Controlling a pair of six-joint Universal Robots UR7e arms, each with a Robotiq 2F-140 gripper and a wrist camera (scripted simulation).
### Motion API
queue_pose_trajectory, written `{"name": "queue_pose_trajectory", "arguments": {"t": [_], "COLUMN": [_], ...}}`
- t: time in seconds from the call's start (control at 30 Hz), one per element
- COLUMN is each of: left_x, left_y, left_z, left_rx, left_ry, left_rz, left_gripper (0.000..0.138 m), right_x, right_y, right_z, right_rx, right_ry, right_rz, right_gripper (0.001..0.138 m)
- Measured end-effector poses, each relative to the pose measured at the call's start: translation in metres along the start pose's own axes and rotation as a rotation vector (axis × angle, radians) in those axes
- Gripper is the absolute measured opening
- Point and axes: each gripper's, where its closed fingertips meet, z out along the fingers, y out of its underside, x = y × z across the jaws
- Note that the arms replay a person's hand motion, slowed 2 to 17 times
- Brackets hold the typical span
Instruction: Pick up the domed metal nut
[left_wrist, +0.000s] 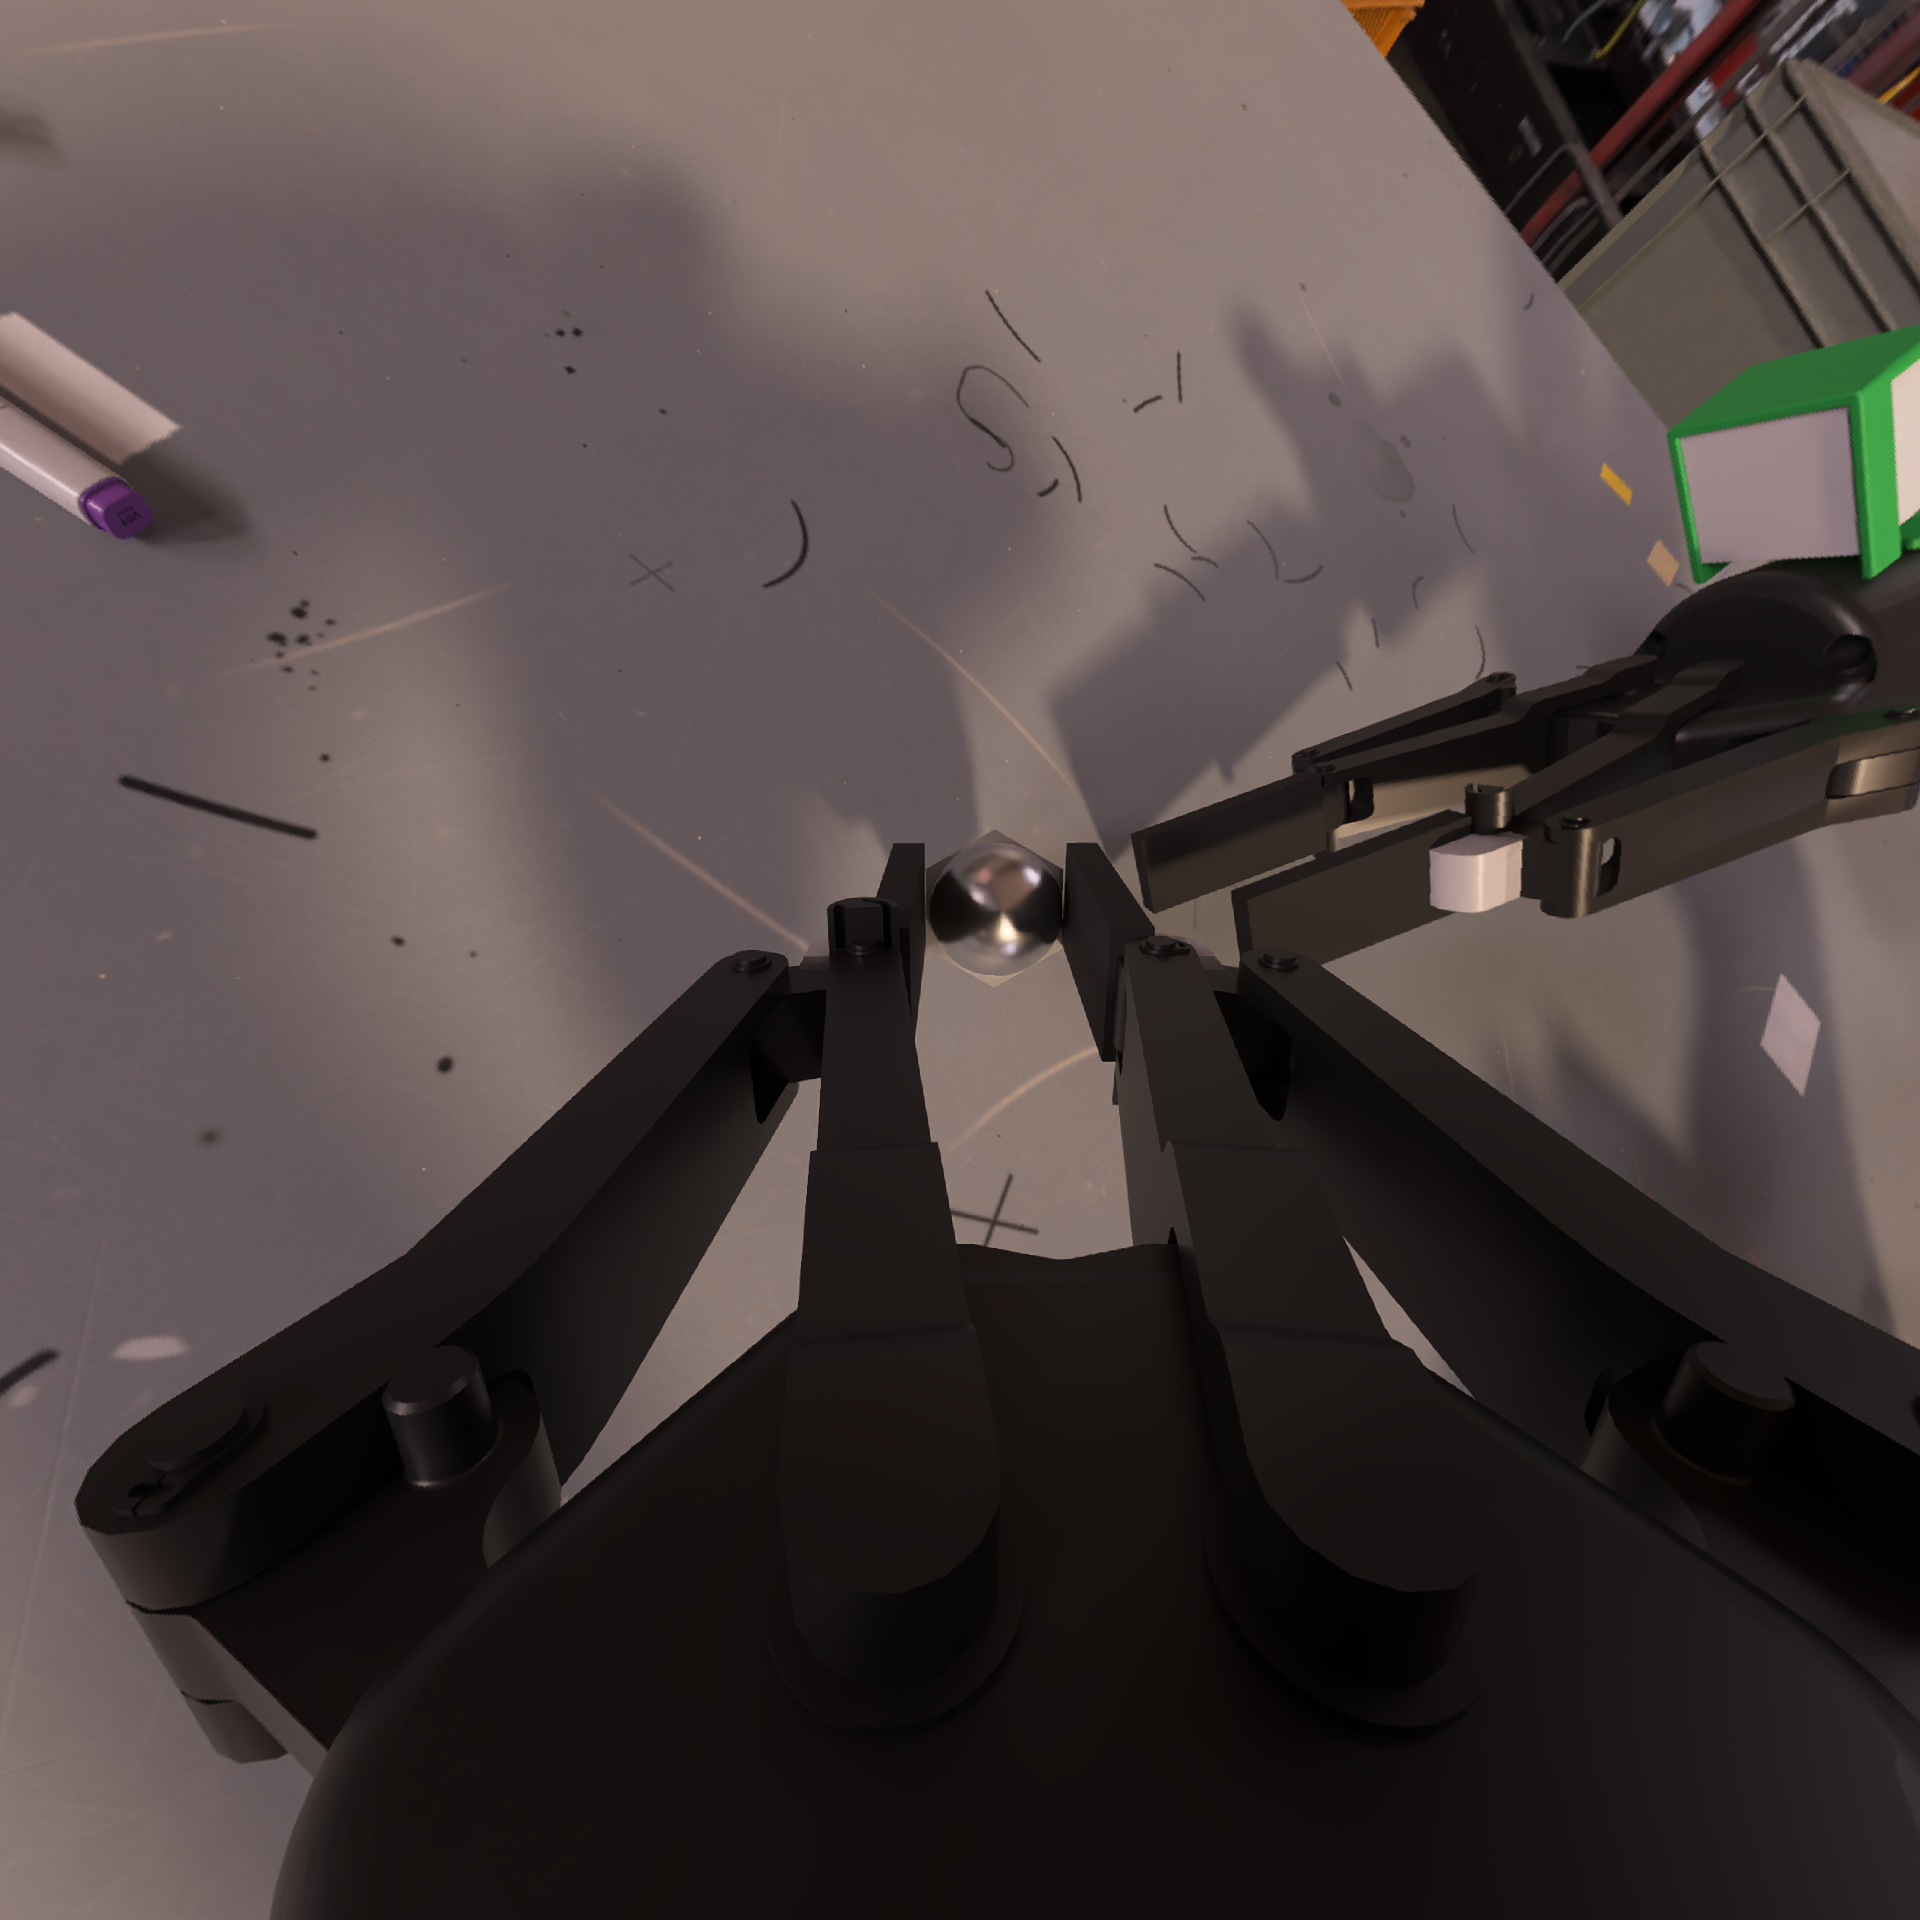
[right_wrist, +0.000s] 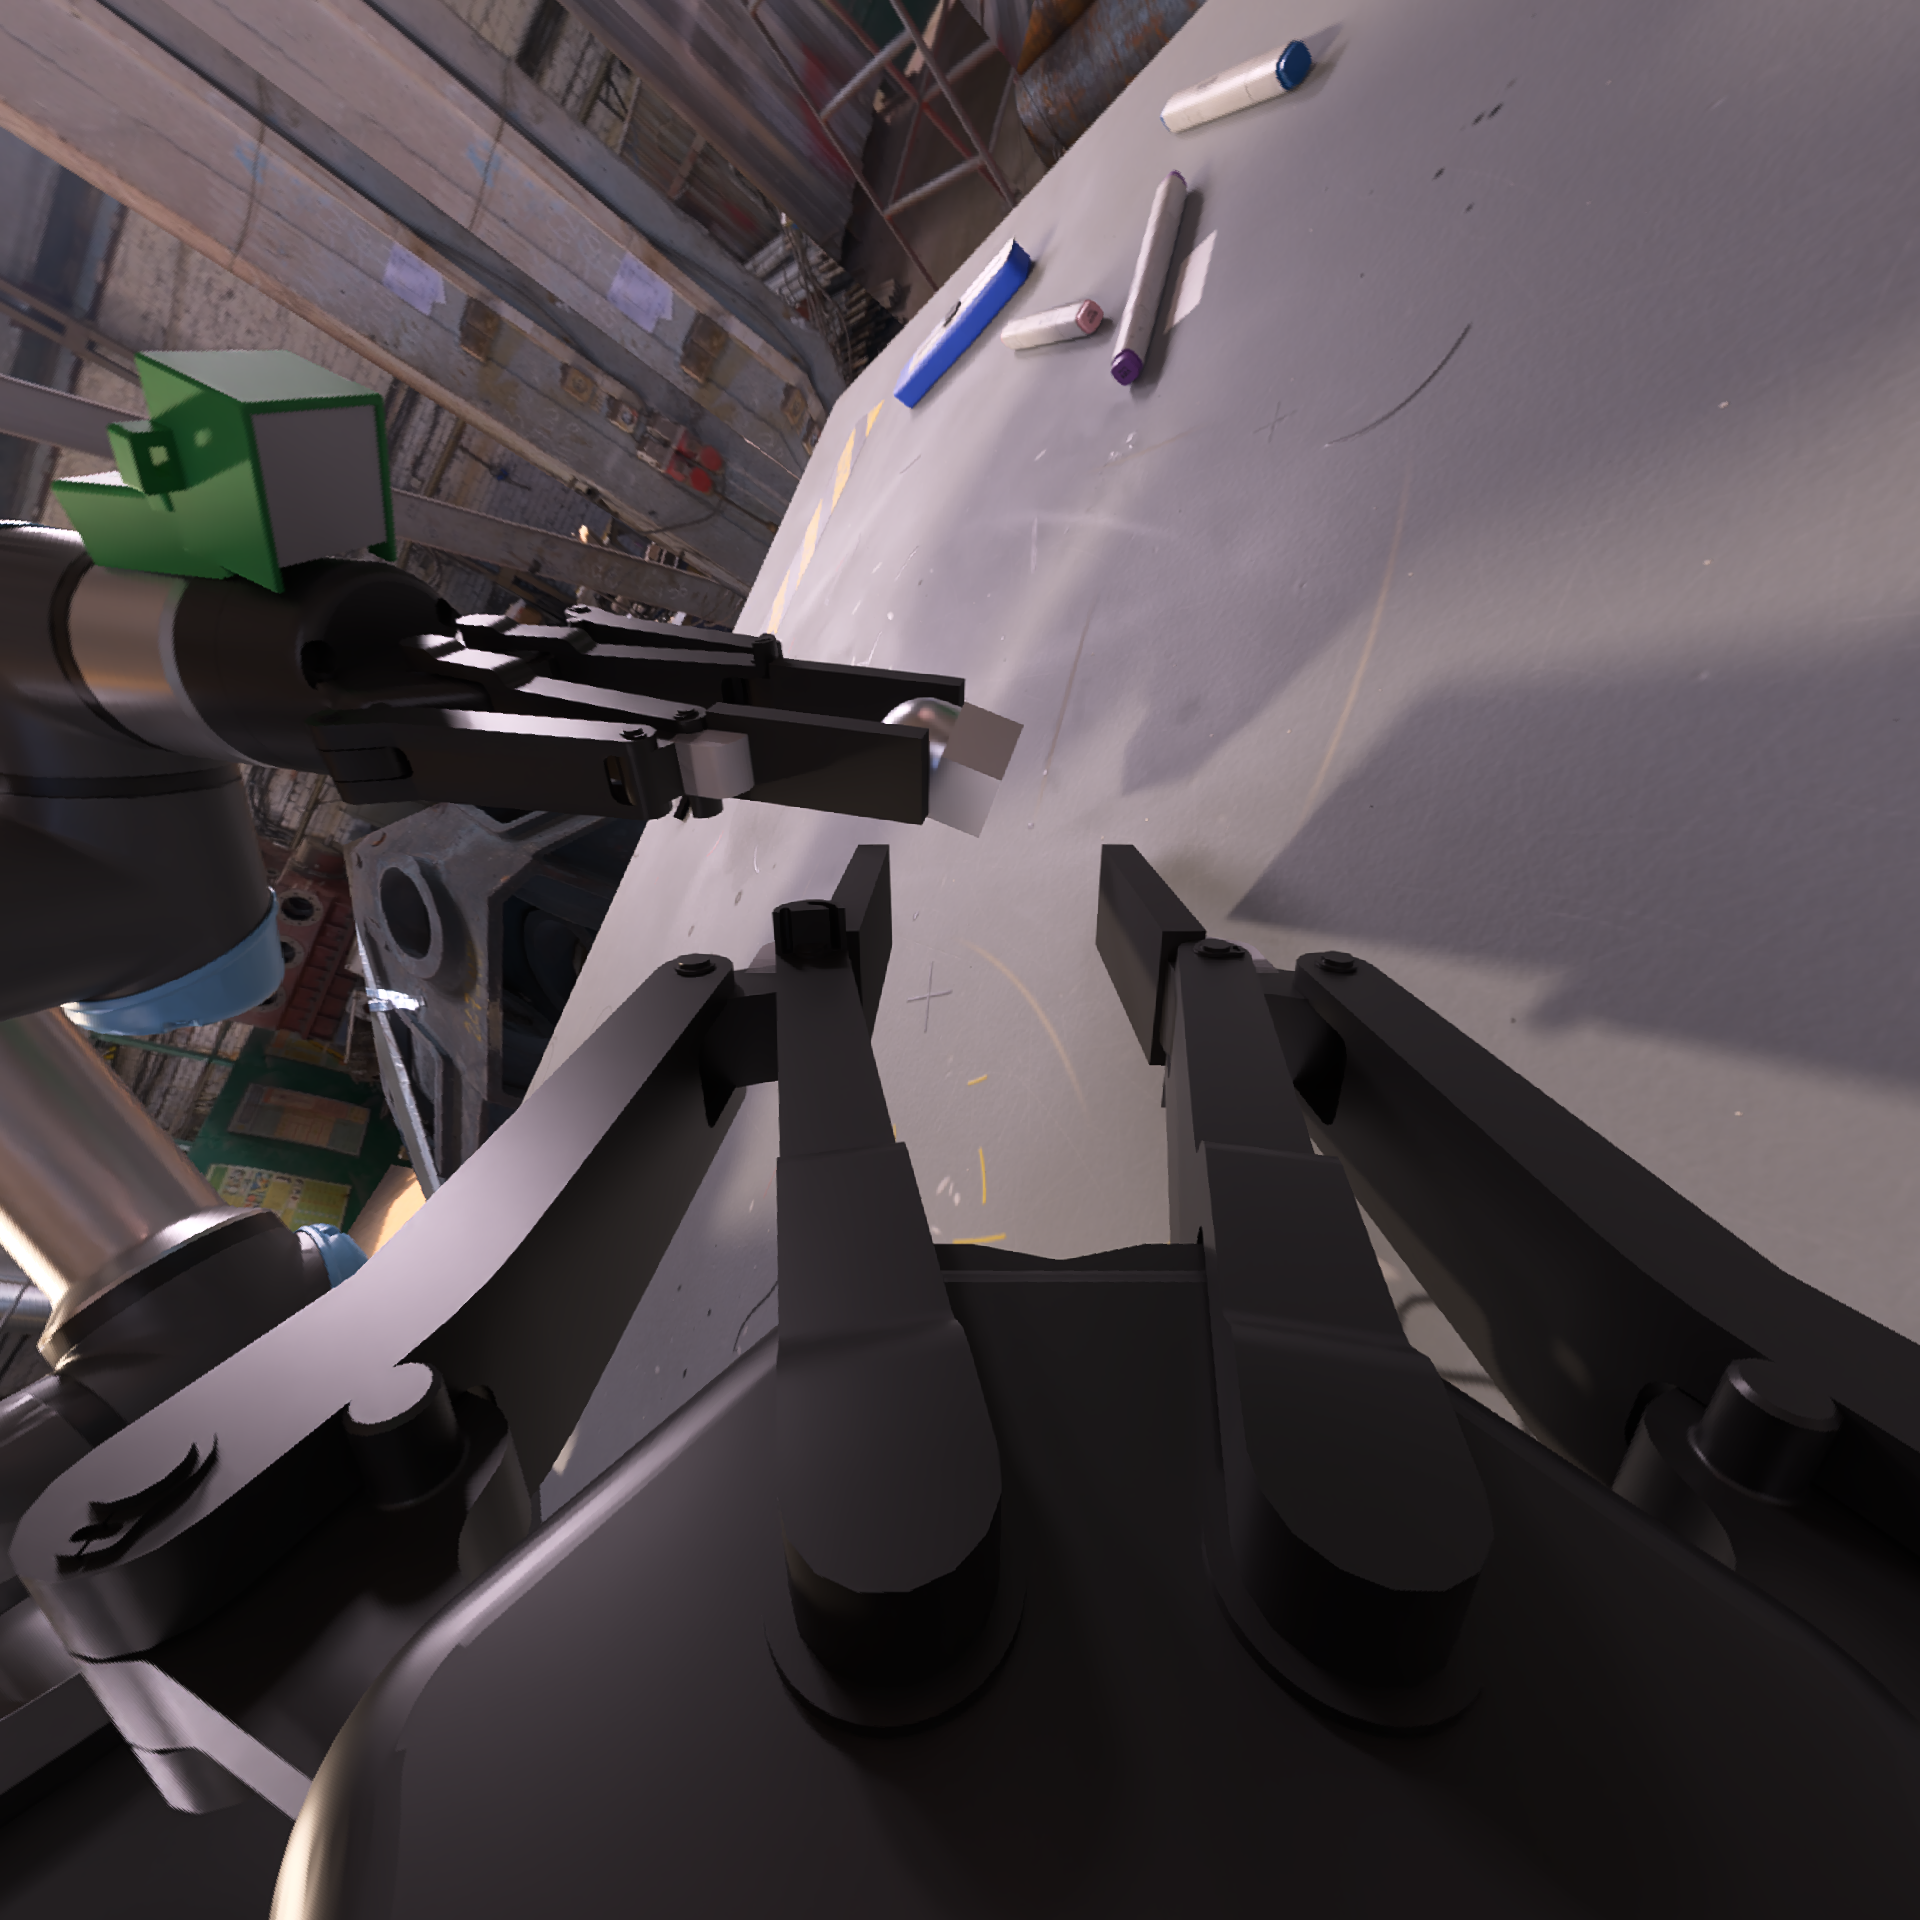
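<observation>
The domed metal nut (left_wrist: 994, 909) is shiny, with a rounded cap on a pale hex base. My left gripper (left_wrist: 994, 904) is shut on it, one pad on each side, just over the grey table (left_wrist: 623, 727). I cannot tell whether the nut touches the table. In the right wrist view the left gripper (right_wrist: 940, 743) reaches in from the left with the nut (right_wrist: 920, 717) at its tips. My right gripper (right_wrist: 997, 904) is open and empty, its fingers apart over bare table. It also shows in the left wrist view (left_wrist: 1184, 883), just right of the nut.
A purple-capped marker (left_wrist: 73, 478) lies far left on the table, also in the right wrist view (right_wrist: 1148, 281). Near it lie a blue-capped marker (right_wrist: 1236, 88), a short pink-capped one (right_wrist: 1049, 324) and a flat blue box (right_wrist: 966, 322). A grey crate (left_wrist: 1766, 177) stands beyond the table edge.
</observation>
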Motion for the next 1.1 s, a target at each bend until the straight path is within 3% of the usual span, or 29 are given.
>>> {"name": "queue_pose_trajectory", "arguments": {"t": [0.13, 0.33, 0.47, 0.6, 0.8, 1.1], "left_x": [0.001, 0.002, 0.003, 0.004, 0.003, 0.009], "left_y": [0.0, 0.0, -0.001, -0.001, 0.003, 0.002], "left_z": [0.001, 0.001, 0.002, 0.003, 0.005, 0.006], "left_rx": [0.022, 0.05, 0.065, 0.069, 0.062, 0.09], "left_ry": [0.016, 0.02, 0.014, -0.006, -0.052, -0.094], "left_rz": [-0.024, -0.05, -0.052, -0.036, 0.013, 0.073], "left_gripper": [0.036, 0.036, 0.036, 0.036, 0.036, 0.036], "right_x": [-0.005, -0.003, -0.007, -0.017, -0.027, -0.019], "right_y": [0.0, -0.002, 0.001, -0.002, -0.014, -0.014], "right_z": [0.002, 0.006, 0.011, 0.012, 0.005, 0.006], "right_rx": [0.022, 0.073, 0.091, 0.135, 0.206, 0.145], "right_ry": [-0.01, 0.037, 0.039, -0.012, -0.099, -0.092], "right_rz": [-0.028, -0.121, -0.139, -0.108, 0.0, 0.092], "right_gripper": [0.059, 0.061, 0.063, 0.064, 0.065, 0.069]}}
